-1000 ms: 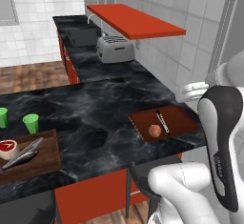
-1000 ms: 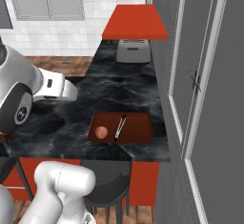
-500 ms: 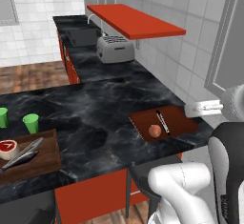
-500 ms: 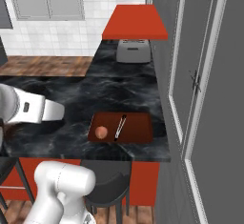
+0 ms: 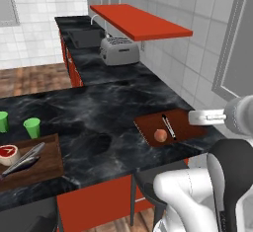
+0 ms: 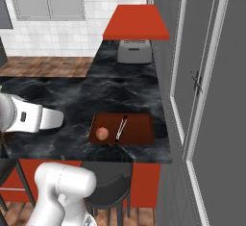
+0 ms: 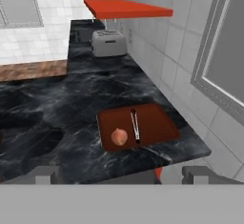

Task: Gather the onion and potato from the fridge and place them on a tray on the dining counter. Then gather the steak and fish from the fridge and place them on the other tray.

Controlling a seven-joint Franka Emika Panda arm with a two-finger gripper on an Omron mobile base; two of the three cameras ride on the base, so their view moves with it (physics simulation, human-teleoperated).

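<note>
The onion [image 7: 119, 137] lies on the near tray [image 7: 138, 126] at the corner of the dining counter [image 5: 99, 112], beside a pair of silver tongs. The gripper [image 7: 121, 174] hangs back from the counter edge, jaws wide apart and empty, probably because the potato is next. The other tray [image 5: 29, 162] already carries meat.

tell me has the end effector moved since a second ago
Yes. In the left base view the end effector has swung right and down, from above the tray's far right corner to beside its right edge. The onion lies on the tray.
</note>
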